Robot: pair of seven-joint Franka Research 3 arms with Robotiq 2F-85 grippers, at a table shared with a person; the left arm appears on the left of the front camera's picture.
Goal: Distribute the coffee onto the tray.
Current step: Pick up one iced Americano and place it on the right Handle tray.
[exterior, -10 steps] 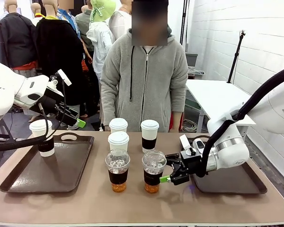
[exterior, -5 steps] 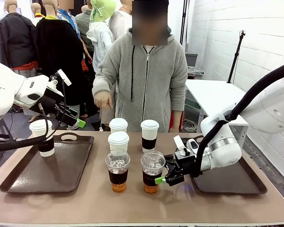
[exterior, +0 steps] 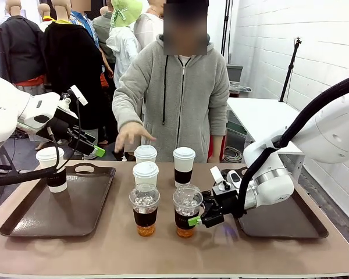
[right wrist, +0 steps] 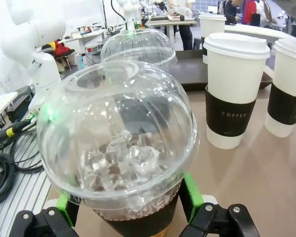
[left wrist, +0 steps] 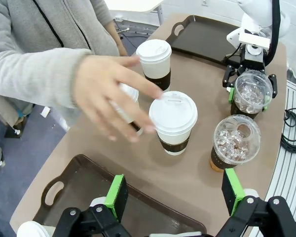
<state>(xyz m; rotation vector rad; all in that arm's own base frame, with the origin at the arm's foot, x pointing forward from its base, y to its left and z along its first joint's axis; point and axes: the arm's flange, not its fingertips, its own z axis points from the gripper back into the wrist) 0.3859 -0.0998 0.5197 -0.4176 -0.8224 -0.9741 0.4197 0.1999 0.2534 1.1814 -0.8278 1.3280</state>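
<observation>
I'm seeing the right gripper (right wrist: pixel 128 210) straddling the right dome cup (exterior: pixel 188 210) at lower centre, with green pads flanking its sleeve. It's not clamping. The second dome cup (exterior: pixel 144 209) is sitting just left of it, apart. Three white cups (exterior: pixel 146 173) are crowding close behind, and the person's hand (exterior: pixel 130 135) is hovering over the rear one. The left gripper (left wrist: pixel 175 193) is hanging spread wide, holding nothing, above the left tray (exterior: pixel 23 224). A lone white cup (exterior: pixel 51 171) is standing at its far-left corner. The right tray (exterior: pixel 291 224) is showing bare surface at lower right.
</observation>
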